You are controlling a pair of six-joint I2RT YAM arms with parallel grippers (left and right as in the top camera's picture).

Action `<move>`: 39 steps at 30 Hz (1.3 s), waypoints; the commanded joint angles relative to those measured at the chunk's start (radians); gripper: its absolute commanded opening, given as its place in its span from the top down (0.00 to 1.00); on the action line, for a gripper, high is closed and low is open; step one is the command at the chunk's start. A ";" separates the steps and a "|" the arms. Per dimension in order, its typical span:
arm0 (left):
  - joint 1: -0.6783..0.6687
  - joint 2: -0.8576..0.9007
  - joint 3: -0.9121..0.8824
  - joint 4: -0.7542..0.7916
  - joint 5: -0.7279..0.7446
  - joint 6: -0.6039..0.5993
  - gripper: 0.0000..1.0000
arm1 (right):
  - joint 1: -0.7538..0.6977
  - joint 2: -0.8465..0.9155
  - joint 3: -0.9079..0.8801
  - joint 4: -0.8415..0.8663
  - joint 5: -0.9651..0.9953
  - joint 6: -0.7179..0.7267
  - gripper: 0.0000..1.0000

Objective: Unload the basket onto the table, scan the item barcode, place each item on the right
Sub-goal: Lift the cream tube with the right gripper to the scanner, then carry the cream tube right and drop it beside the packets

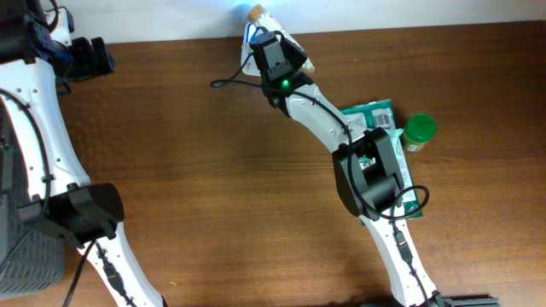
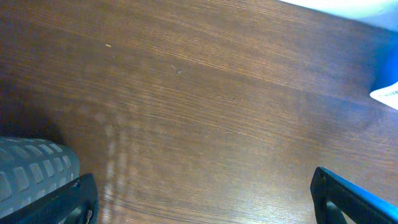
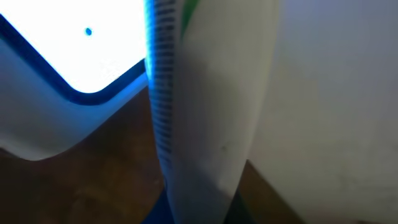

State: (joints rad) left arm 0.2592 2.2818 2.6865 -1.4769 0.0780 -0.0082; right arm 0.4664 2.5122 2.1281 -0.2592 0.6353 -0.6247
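**A:** Where is the thing to be scanned?

**B:** At the far edge of the tabletop [image 1: 188, 153], lifted off the wood in the right gripper [image 1: 264, 47]. It's a white item [image 3: 205, 93], and the jaws are pressed together on it. From the wrist it looks thin and edge-on, which fits so narrow a pinch.

**A:** Why hold it so far out?

**B:** That's where the scanner window [image 3: 68, 50] is, the glowing white panel with a blue rim. The arm reaches right across so that the item hangs just beside the light.

**A:** Is the code facing it?

**B:** Roughly, I judge. A striped band [image 3: 163, 106] runs down the side of the item nearest the window, and it is likely the barcode. It's blurred, though, so I can't tell whether it sits square to the glass. A slight turn of the wrist may be called for.

**A:** And the other arm?

**B:** The left gripper [image 2: 202, 198] hovers over bare wood at the left, jaws spread wide and pinching nothing. It's well apart from the scanner, I'd guess to keep the light unblocked.

**A:** What about the green things on the right?

**B:** A green box [image 1: 371, 115] lies flat with a green-lidded jar [image 1: 419, 130] just beside it, the box partly under the right arm. They may be waiting their turn, but that's only a guess.

**A:** Any risk?

**B:** With so slim a hold, the item could swing or twist out of line with the window.
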 commanded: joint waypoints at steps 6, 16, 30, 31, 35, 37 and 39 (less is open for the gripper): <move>-0.003 -0.008 -0.006 0.002 0.011 -0.010 0.01 | 0.003 -0.416 0.023 -0.287 -0.333 0.469 0.96; -0.003 -0.008 -0.006 0.001 0.011 -0.010 0.01 | -0.169 -0.619 -0.022 -1.144 -0.801 0.697 0.96; -0.003 -0.008 -0.006 0.001 0.011 -0.010 0.01 | -0.257 -0.615 -0.572 -0.905 -0.721 0.726 0.29; -0.003 -0.008 -0.006 0.001 0.011 -0.010 0.01 | -0.257 -0.634 -0.519 -0.927 -0.721 0.726 0.26; -0.003 -0.008 -0.006 0.001 0.011 -0.010 0.01 | -0.257 -0.747 -0.235 -1.075 -0.721 0.727 0.25; -0.003 -0.008 -0.006 0.002 0.011 -0.010 0.01 | -0.257 -0.823 -0.073 -1.175 -0.722 0.728 0.01; 0.004 -0.008 -0.006 0.002 0.011 -0.010 0.01 | -0.257 -0.900 0.034 -1.224 -0.737 0.731 0.02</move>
State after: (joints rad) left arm 0.2592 2.2818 2.6839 -1.4769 0.0780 -0.0082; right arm 0.2081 1.7012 2.0628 -1.4620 -0.0925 0.1017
